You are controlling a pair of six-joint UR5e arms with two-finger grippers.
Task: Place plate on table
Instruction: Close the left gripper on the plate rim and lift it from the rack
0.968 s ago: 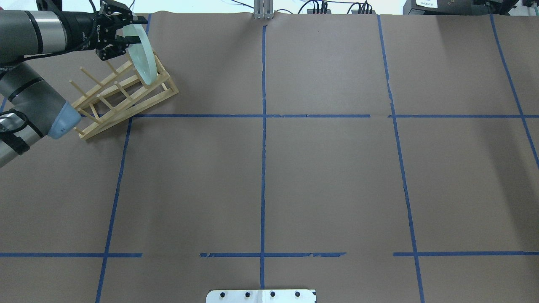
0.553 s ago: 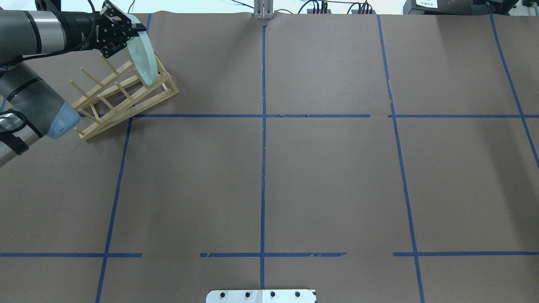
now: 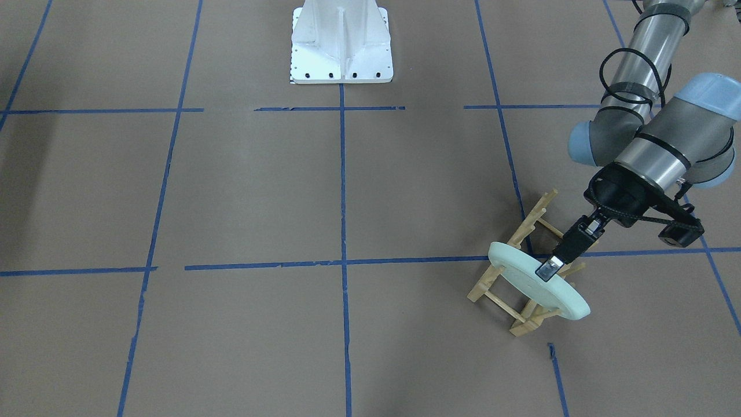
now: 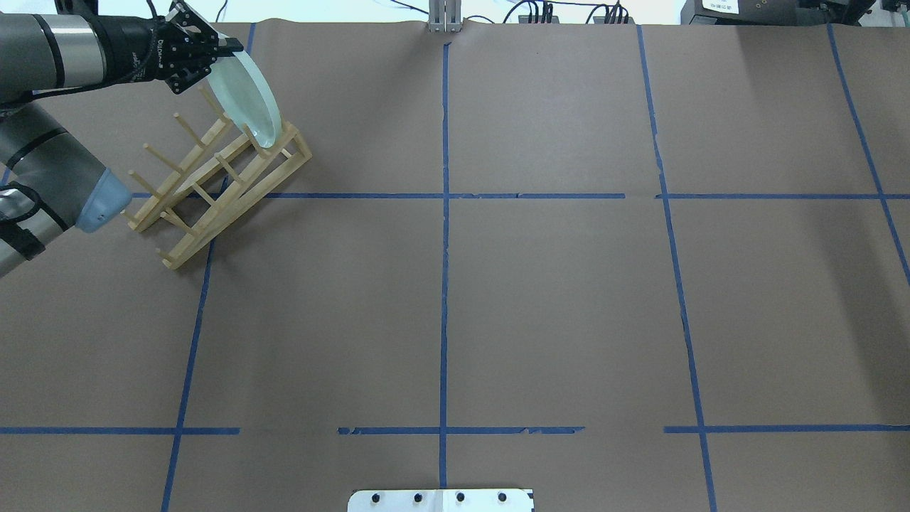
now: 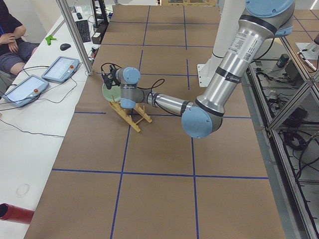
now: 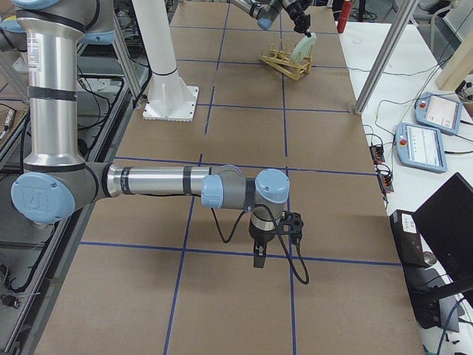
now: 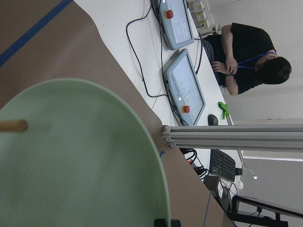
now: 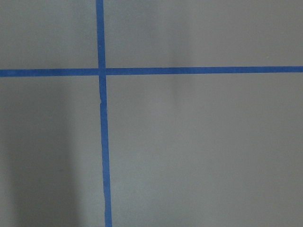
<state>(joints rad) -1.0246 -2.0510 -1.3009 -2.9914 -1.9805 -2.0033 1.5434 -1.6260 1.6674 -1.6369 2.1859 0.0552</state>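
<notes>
The pale mint-green plate [image 4: 245, 92] stands tilted in the far end of a light wooden peg rack [image 4: 213, 178] at the table's far left. My left gripper [image 4: 229, 51] is shut on the plate's upper rim; the front-facing view shows a finger [image 3: 547, 270] pinching the plate [image 3: 538, 289]. The plate fills the lower left of the left wrist view [image 7: 71, 161], with one peg tip in front of it. The brown table [image 4: 554, 299] carries a grid of blue tape. My right gripper [image 6: 256, 259] shows only in the right side view, low over the table; I cannot tell if it is open.
The white robot base [image 3: 340, 46] stands at the table's near middle edge. Past the far edge by the rack are an aluminium post [image 7: 236, 135], teach pendants [image 5: 60, 68] and a seated person [image 7: 255, 61].
My left gripper's fingers closed on the plate's rim. The plate tipped over to the right, and the rack swung with it, its near end sliding toward the front.
</notes>
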